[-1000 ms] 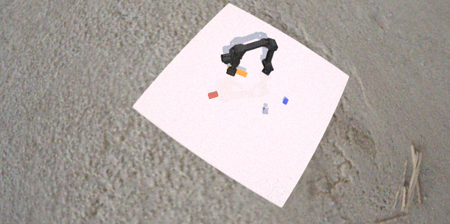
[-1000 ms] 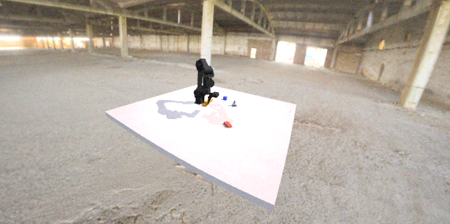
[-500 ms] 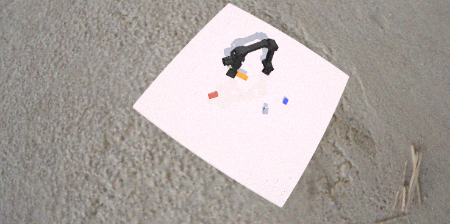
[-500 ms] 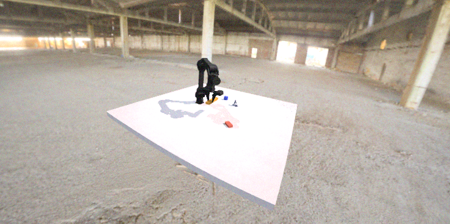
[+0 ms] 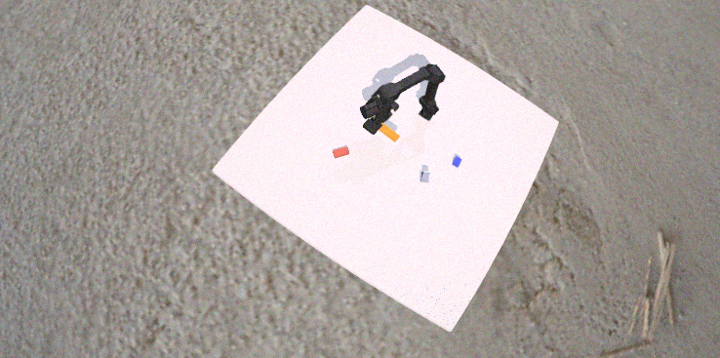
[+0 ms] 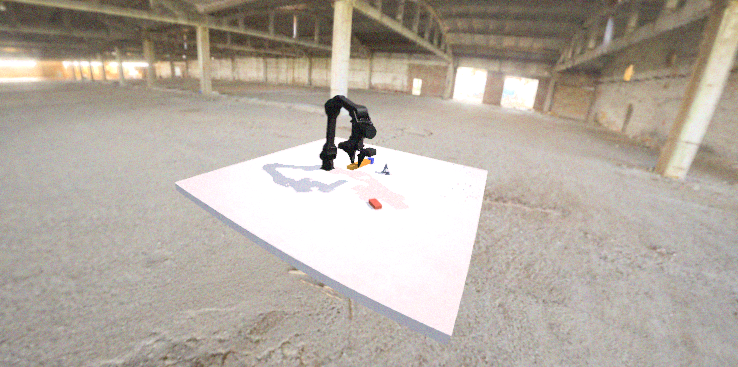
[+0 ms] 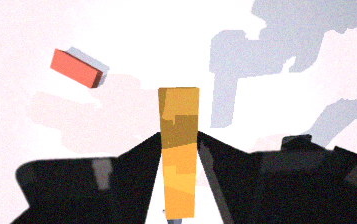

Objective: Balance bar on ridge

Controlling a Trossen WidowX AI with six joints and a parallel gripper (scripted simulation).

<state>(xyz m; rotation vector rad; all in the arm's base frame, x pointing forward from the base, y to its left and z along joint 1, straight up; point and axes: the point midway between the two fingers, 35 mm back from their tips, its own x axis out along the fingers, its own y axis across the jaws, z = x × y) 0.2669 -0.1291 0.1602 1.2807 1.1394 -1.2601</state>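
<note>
Orange rectangular bar pinched in end effector | carry toward small grey ridge, right of frame centre | keep level, centre before lowering

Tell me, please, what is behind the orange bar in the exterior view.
Part of the blue block shows past the far end of the orange bar; the rest is hidden.

The bar looks smooth; the ground resembles rough, matt concrete.

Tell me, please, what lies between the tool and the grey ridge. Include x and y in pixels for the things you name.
The top view shows one end of the orange bar [image 5: 389,133] [image 6: 365,162] [image 7: 179,170] jutting from the tool [image 5: 381,118] [image 6: 356,162] [image 7: 178,135], roughly toward the grey ridge [image 5: 424,177] [image 6: 385,170] [image 7: 174,221].
</note>
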